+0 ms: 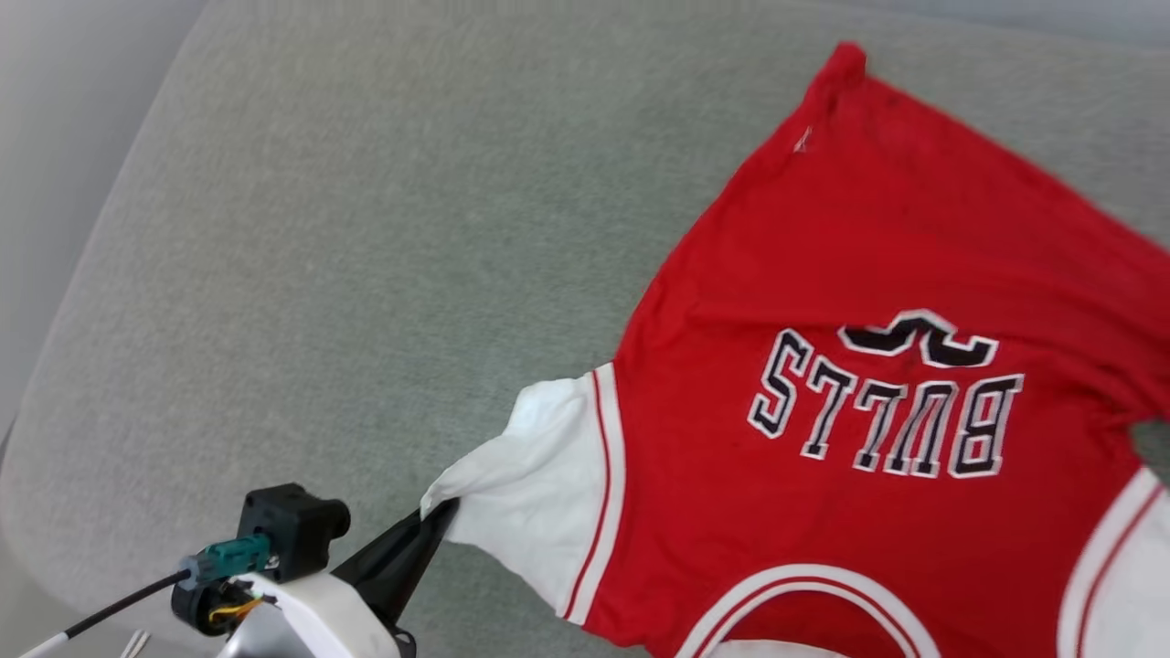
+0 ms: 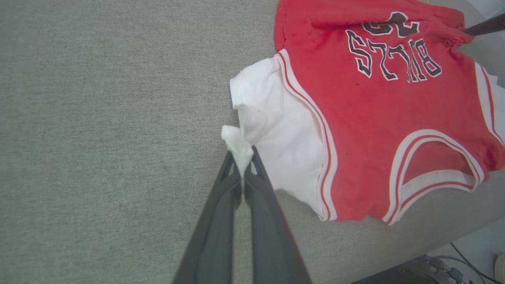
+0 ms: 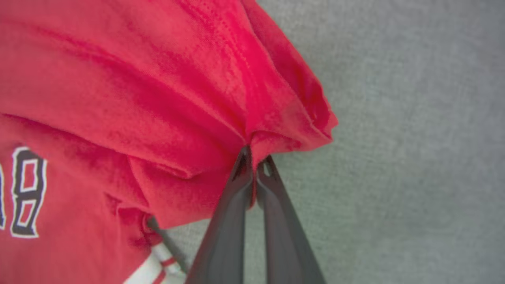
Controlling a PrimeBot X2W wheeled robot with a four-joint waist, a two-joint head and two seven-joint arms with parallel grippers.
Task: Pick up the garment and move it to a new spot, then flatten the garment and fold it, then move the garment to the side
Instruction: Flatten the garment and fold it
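L pincer (image 2: 241, 156) nips garment (image 1: 868, 228) sleeve | R wrist: R pincer (image 3: 255, 156) nips red fold

Red jersey T-shirt (image 1: 877, 238) with white sleeves, red-white striped trim, black-and-white "BULLS" lettering; plain grey fabric surface (image 1: 366, 228).

I see the garment (image 1: 868, 238) as soft, matt knit cloth, red in the body; close up in the right wrist view it shows a fine grain and limp creases. Its sleeve (image 1: 530, 466) is white cloth, also matt. The lettering (image 1: 882, 416) looks flat and dull, black edged in white. The cushion (image 1: 366, 228) beneath is grey-green woven cloth, coarse and without shine. On my left tool (image 2: 241, 157) the fingers (image 2: 217, 221) look like smooth dark grey plastic with a faint sheen; the right tool (image 3: 255, 157) looks alike. The wrist housing (image 1: 320, 612) is glossy white plastic, beside a matt black plastic block (image 1: 291, 525).
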